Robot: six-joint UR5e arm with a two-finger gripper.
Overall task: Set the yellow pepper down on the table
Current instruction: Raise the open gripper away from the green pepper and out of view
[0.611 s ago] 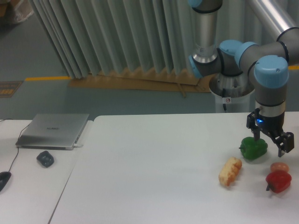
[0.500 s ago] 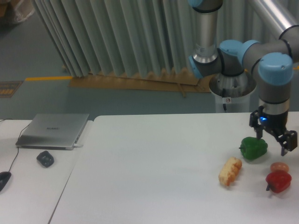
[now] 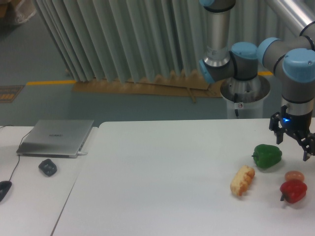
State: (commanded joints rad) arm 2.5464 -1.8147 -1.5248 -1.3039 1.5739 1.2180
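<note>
The tool (image 3: 294, 145) hangs wide and empty at 2 o'clock from the green pepper (image 3: 267, 156); no yellow pepper shows, so look before grabbing.

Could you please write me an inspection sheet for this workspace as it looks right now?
Surface: white table, plain and matte.
Job's things: no yellow pepper seen anywhere in view.
Clutter: green pepper, red pepper, bread roll, small reddish item beside the red pepper.
Grippers: gripper open, empty, above the table to the right of the green pepper.
Cables: one thin cable on the side desk.
Surroundings: closed laptop, dark mouse, pleated curtain.
</note>
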